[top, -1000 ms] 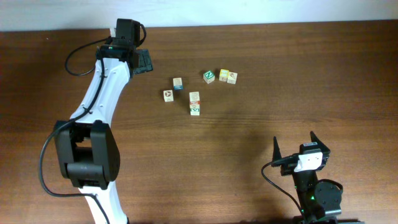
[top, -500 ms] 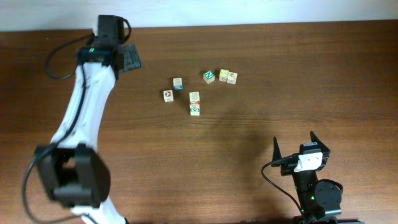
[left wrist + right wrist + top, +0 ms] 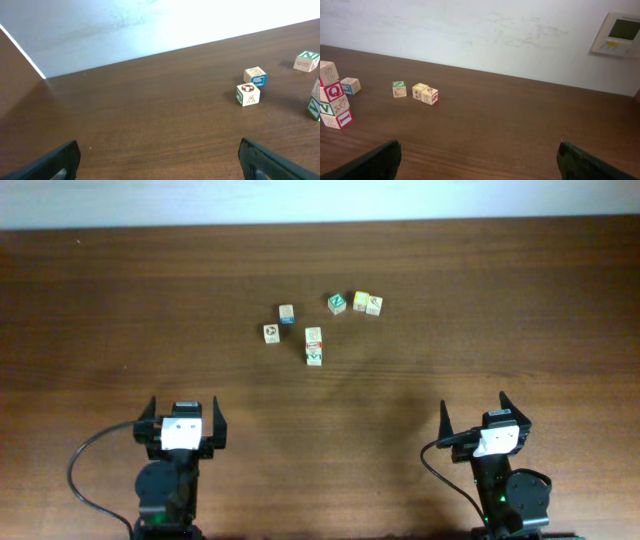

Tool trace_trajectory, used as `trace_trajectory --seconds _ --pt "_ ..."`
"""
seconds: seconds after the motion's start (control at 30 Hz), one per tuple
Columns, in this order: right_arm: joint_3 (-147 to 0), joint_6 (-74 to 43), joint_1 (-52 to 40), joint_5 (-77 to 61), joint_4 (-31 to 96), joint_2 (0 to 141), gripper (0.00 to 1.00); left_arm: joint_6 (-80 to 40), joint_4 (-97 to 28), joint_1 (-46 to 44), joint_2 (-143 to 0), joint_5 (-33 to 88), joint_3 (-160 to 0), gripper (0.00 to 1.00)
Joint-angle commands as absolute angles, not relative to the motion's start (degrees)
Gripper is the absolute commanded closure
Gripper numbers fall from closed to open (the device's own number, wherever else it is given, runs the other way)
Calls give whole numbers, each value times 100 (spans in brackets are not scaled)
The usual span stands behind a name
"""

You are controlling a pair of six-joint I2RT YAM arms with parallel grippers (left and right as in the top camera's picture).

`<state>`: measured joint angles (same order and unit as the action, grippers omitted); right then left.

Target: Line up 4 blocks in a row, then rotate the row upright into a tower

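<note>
Left gripper (image 3: 182, 425): still moving back at the near edge of the desk (image 3: 480, 300), about 7 o'clock from the blocks; fingers (image 3: 260, 159) spread fully wide, holding nothing.
Right gripper (image 3: 484, 419): parked at the near edge at about 5 o'clock; fingers (image 3: 580, 160) also wide apart and empty.
Blocks, where: a loose cluster toward the far middle of the desk, well apart from both grippers.
Green block (image 3: 336, 302): at 12 o'clock of the cluster, standing alone, just left of the yellow block (image 3: 360, 299).
Blue block (image 3: 286, 313): at 10 o'clock, free on every side.
Red block (image 3: 313, 336): in the middle, touching the green V block (image 3: 314, 357) at its 6 o'clock side; in the right wrist view these read as a small stack with Q and V faces.
Not for turning: the yellow block and its touching neighbour at 3 o'clock; the block with a brown round mark (image 3: 270, 333) at 9 o'clock.
Step in hand: judged to be the left arm's retreat from the blocks; whether any has been turned cannot be told.
How to do it well: start with a free-standing block, come straight down, close squarely on two opposite faces, twist in place, let go without dragging. Take care at the touching pair, which may shift together.
</note>
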<state>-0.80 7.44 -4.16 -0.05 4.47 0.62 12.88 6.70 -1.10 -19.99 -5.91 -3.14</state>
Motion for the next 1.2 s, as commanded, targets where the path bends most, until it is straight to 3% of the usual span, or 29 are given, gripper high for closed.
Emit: trace_trajectory --seconds 0.0,0.13,0.27,1.17 --pt "-32 661 -405 43 460 25 2 1479 545 -95 -1621 -578 -47 1" --pt "-32 663 -405 43 460 25 1 1597 -357 -95 -836 -749 -47 1" --pt "-32 663 -405 43 460 25 1 1597 -375 -89 -27 -729 -54 1" --pt "-32 663 -405 43 460 25 1 1597 -397 -84 -30 -729 -49 1"
